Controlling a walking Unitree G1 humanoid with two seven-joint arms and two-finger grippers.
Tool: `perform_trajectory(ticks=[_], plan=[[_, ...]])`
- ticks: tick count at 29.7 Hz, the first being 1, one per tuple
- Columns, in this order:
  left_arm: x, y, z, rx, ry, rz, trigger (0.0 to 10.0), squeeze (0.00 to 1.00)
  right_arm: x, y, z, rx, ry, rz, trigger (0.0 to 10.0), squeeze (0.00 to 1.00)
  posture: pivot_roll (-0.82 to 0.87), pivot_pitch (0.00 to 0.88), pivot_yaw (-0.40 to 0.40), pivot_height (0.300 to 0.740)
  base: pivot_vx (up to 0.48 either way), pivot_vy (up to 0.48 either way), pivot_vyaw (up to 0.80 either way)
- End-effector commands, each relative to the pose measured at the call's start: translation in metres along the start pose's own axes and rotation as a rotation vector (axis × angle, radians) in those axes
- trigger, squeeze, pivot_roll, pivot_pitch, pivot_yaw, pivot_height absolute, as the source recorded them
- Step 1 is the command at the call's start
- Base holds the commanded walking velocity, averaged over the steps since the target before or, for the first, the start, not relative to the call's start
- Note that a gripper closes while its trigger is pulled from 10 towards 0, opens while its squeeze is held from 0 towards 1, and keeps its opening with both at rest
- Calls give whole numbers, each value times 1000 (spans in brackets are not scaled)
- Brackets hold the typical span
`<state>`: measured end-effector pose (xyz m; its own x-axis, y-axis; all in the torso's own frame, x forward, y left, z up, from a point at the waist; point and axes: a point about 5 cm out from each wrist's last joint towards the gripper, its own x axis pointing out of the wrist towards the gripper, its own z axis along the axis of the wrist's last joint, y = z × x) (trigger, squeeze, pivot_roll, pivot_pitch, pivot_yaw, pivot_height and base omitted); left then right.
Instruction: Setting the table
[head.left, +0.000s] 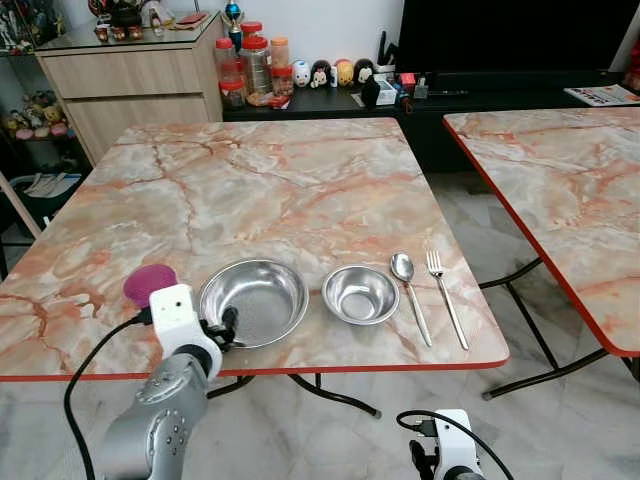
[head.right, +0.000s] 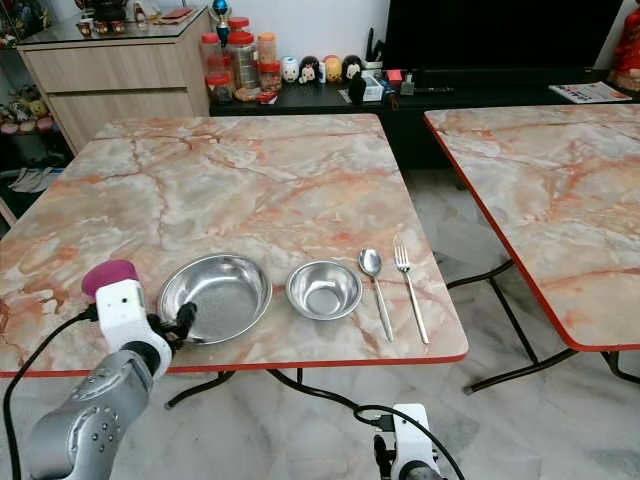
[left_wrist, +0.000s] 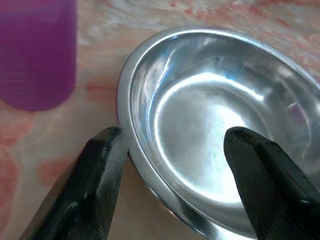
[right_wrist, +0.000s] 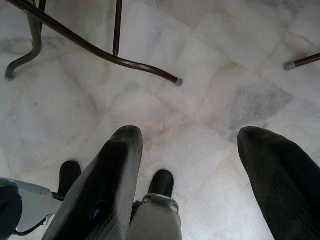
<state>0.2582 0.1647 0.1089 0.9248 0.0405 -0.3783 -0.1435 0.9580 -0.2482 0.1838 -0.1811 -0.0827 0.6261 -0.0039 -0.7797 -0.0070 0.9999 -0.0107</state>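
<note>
Marble-patterned table (head.left: 280, 190) with a red edge carries a row along its near side: large steel bowl (head.left: 254, 300), small steel bowl (head.left: 360, 294), spoon (head.left: 408, 293), fork (head.left: 445, 295). The large bowl's near rim is straddled by the left gripper (left_wrist: 172, 160), fingers spread, one outside and one inside, nothing clamped. A purple cup (head.left: 149, 282) stands just beside it. The right gripper (right_wrist: 192, 187) hangs wide open above the tiled floor (right_wrist: 200, 65).

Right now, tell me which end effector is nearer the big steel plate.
Left. The left end effector is open, its fingers straddling the big steel plate's near rim. The right end effector hangs open below the table's edge, pointing at the floor.
</note>
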Motion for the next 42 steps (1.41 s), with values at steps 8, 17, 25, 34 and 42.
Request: perform_trajectory(ticks=[8, 17, 25, 34, 42], plan=[[5, 4, -1, 30, 31, 63, 10000, 0, 1, -1, 4, 15, -15, -8, 10000, 0, 84, 0, 10, 727, 0, 0, 0], [1, 3, 21, 15, -40, 40, 10000, 0, 1, 0, 4, 12, -13, -5, 10000, 0, 101, 0, 8, 727, 0, 0, 0], [0, 3, 22, 30, -32, 34, 10000, 0, 2, 3, 6, 11, -14, 5, 10000, 0, 104, 0, 9, 727, 0, 0, 0], [0, 12, 7, 35, 36, 94, 10000, 0, 2, 1, 6, 9, -11, 2, 10000, 0, 103, 0, 4, 727, 0, 0, 0], [0, 20, 2, 40, 50, 141, 10000, 0, 1, 0, 6, 8, -12, -2, 10000, 0, 102, 0, 0, 727, 0, 0, 0]])
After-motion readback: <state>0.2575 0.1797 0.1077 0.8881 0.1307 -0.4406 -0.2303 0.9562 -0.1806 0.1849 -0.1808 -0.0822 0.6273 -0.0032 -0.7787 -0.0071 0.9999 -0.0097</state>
